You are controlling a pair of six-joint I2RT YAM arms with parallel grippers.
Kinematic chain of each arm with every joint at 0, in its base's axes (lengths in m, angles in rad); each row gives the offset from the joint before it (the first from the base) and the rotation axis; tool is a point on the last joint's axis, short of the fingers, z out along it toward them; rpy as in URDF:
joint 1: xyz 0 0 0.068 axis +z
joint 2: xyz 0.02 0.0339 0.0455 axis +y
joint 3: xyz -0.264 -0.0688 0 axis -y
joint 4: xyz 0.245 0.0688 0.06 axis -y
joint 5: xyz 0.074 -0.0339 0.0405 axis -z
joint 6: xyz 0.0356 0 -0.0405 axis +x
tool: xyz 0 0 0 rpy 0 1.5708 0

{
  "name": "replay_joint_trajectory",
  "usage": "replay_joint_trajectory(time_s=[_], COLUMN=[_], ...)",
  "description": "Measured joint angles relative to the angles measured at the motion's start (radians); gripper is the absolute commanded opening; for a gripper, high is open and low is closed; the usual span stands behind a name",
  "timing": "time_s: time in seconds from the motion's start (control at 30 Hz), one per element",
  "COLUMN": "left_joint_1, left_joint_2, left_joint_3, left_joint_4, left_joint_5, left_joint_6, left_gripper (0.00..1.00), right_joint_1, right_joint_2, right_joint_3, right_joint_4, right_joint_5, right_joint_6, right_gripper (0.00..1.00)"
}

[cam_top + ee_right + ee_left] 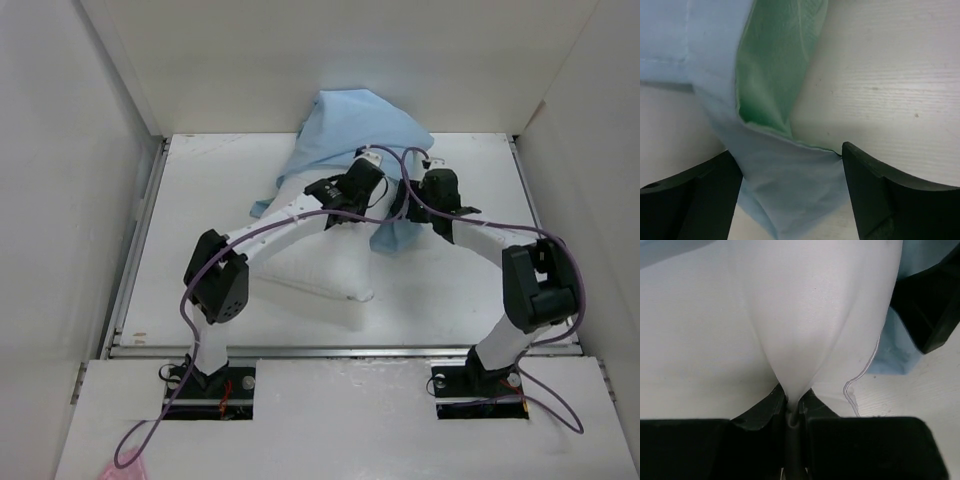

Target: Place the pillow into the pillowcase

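Observation:
The white pillow (pixel 322 268) lies in the middle of the table, its far end under the pillowcase. My left gripper (pixel 362 180) is shut on a pinched fold of the pillow (pixel 810 315); in the left wrist view the white fabric funnels down into the closed jaws of the left gripper (pixel 792 400). The light blue pillowcase (pixel 355 125) is bunched at the back centre. My right gripper (pixel 788 156) stands open, a flap of the pillowcase (pixel 790 192) lying between its fingers and showing a mint-green inner face (pixel 775 65).
White enclosure walls (pixel 90 150) close in the table on the left, back and right. A raised metal rail (pixel 350 350) runs along the near edge in front of the arm bases. Purple cables (pixel 200 290) loop along both arms. The right arm's dark body (pixel 935 305) sits close beside the pillow.

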Motion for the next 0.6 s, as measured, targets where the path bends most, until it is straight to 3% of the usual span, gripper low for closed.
replay_joint_trajectory(time_s=[0.03,0.07,0.3,0.4,0.53,0.6], left_joint_1=[0.009,0.018,0.042,0.046,0.05,0.048], left_joint_2=[-0.009,-0.015,0.018,0.101,0.179,0.179], left_joint_3=[0.0,0.0,0.093,0.241,0.419,0.451], left_joint_4=[-0.003,-0.008,-0.072,-0.109,-0.174,-0.196], left_joint_5=[0.002,0.006,0.031,0.048,0.068,0.094], left_joint_6=[0.0,-0.001,-0.01,-0.045,-0.103,-0.134], left_gripper=[0.0,0.0,0.0,0.0,0.0,0.0], right_joint_1=[0.0,-0.001,0.0,0.051,0.252,0.295], right_joint_2=[0.018,0.037,-0.013,-0.241,-0.656,-0.748], right_joint_3=[0.02,0.041,0.068,0.014,-0.139,-0.177], right_joint_4=[0.001,0.008,-0.073,-0.181,-0.171,-0.192], right_joint_5=[-0.011,-0.031,-0.237,-0.335,-0.395,-0.414], right_joint_6=[-0.01,-0.014,-0.068,-0.08,-0.035,-0.035], right_gripper=[0.56,0.03,0.0,0.0,0.0,0.0])
